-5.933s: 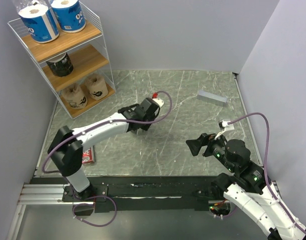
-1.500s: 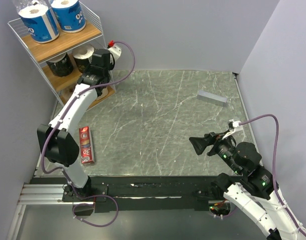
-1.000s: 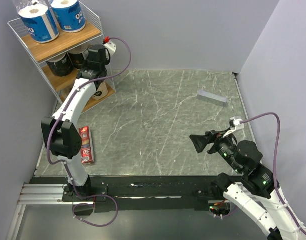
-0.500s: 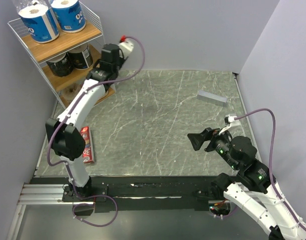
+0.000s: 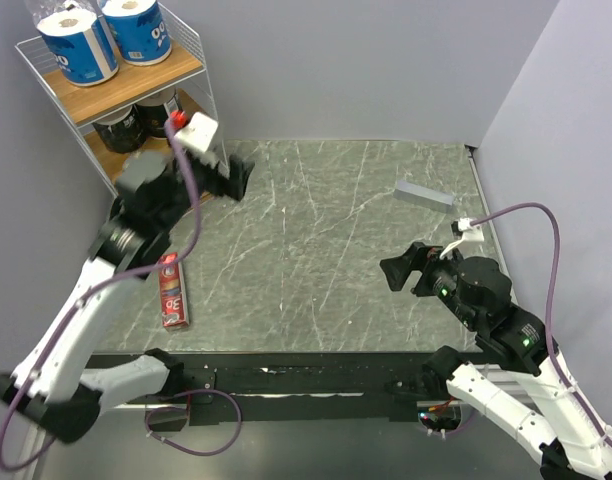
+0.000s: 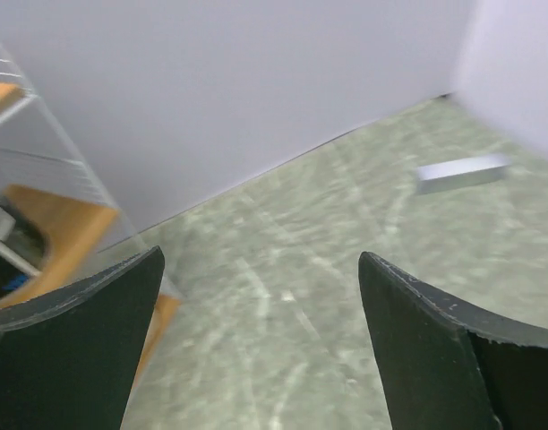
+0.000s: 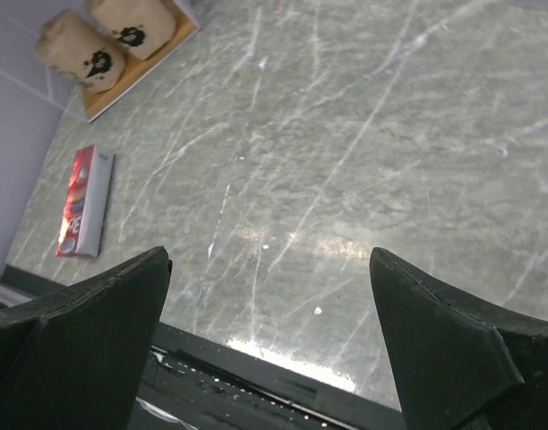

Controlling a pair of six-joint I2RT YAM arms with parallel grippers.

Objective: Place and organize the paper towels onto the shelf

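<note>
The shelf [image 5: 131, 82] stands at the back left. Two blue-wrapped paper towels [image 5: 78, 45] [image 5: 136, 28] sit on its top board, and two black-wrapped rolls [image 5: 116, 130] [image 5: 158, 104] on the middle board. In the right wrist view two tan rolls [image 7: 81, 55] [image 7: 140, 20] stand on the bottom board [image 7: 135, 82]; my left arm hides them from the top camera. My left gripper [image 5: 231, 180] [image 6: 261, 253] hangs open and empty over the table, just right of the shelf. My right gripper [image 5: 406, 272] [image 7: 270, 255] is open and empty at the right.
A flat red box [image 5: 172, 290] [image 7: 84, 202] lies near the front left edge. A small grey block [image 5: 424, 194] [image 6: 460, 172] lies at the back right. Grey walls close in the table on three sides.
My left gripper opened, leaving the second black roll on the middle board, and the arm drew back from the shelf over the table. The right arm shifted only slightly.
</note>
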